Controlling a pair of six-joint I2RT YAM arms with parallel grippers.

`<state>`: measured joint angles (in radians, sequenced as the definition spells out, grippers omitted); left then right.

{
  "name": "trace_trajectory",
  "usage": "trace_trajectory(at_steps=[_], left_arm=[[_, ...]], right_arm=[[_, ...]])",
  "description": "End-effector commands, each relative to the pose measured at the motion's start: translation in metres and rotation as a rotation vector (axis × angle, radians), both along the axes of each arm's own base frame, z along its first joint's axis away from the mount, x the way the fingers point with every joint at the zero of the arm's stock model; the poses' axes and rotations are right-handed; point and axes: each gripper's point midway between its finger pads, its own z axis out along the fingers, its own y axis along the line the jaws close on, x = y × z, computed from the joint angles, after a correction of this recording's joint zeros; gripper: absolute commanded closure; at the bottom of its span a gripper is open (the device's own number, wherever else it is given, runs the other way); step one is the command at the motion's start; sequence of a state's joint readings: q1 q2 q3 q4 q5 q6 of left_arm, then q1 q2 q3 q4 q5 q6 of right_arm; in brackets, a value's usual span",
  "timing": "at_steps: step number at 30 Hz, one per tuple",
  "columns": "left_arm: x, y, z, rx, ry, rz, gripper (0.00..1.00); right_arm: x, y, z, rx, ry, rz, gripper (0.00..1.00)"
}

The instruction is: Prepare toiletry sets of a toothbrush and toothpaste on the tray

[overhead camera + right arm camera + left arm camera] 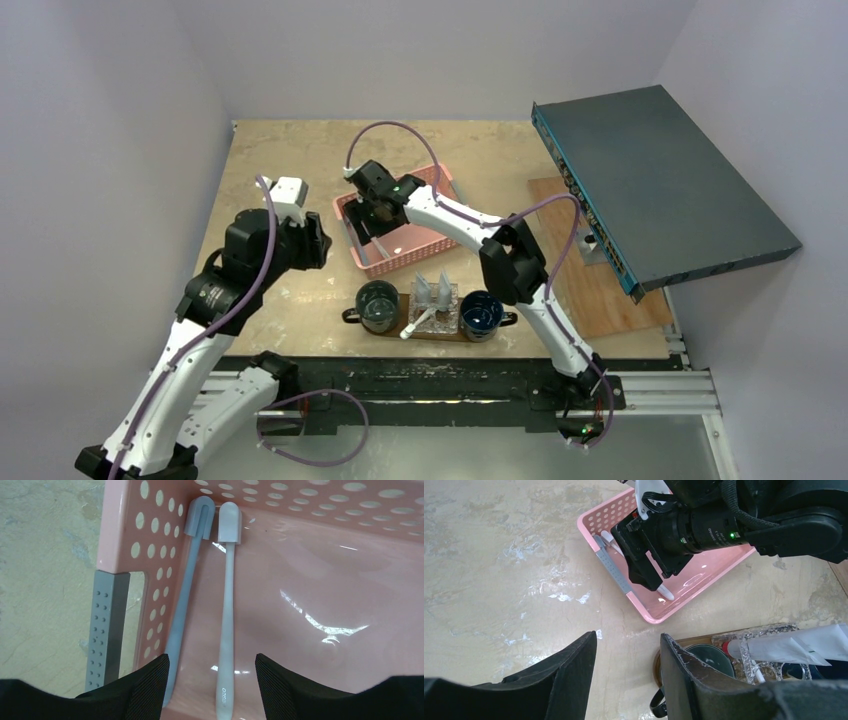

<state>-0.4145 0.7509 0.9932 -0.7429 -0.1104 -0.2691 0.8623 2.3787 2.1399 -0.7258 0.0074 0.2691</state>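
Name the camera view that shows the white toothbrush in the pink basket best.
Right wrist view: the white toothbrush lies nearly full length on the basket floor, head to printed handle. The left wrist view shows only its two ends poking out under the right tool; the top view shows a thin pale sliver.

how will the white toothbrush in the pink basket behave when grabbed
The white toothbrush looks thin and light, probably fairly stiff. Flat on the glossy floor of the pink basket, it may skid or twist. The grey toothbrush close beside could get nudged.
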Motion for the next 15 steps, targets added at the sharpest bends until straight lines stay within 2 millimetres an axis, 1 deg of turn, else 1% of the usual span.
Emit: trace_trajectory(at_steps=[1, 10, 15], left_arm=[[0.004, -0.002, 0.017, -0.036, -0.074, -0.007, 0.51], [0.001, -0.008, 0.016, -0.051, -0.065, -0.042, 0.52], [0.001, -0.009, 0.016, -0.051, -0.065, -0.045, 0.52]], right_arm=[[0.008, 0.019, 0.020, 0.071, -0.032, -0.016, 0.34], [0.009, 0.027, -0.001, 0.053, -0.020, -0.021, 0.34], [0.007, 0.026, -0.015, 0.013, -0.025, -0.025, 0.39]])
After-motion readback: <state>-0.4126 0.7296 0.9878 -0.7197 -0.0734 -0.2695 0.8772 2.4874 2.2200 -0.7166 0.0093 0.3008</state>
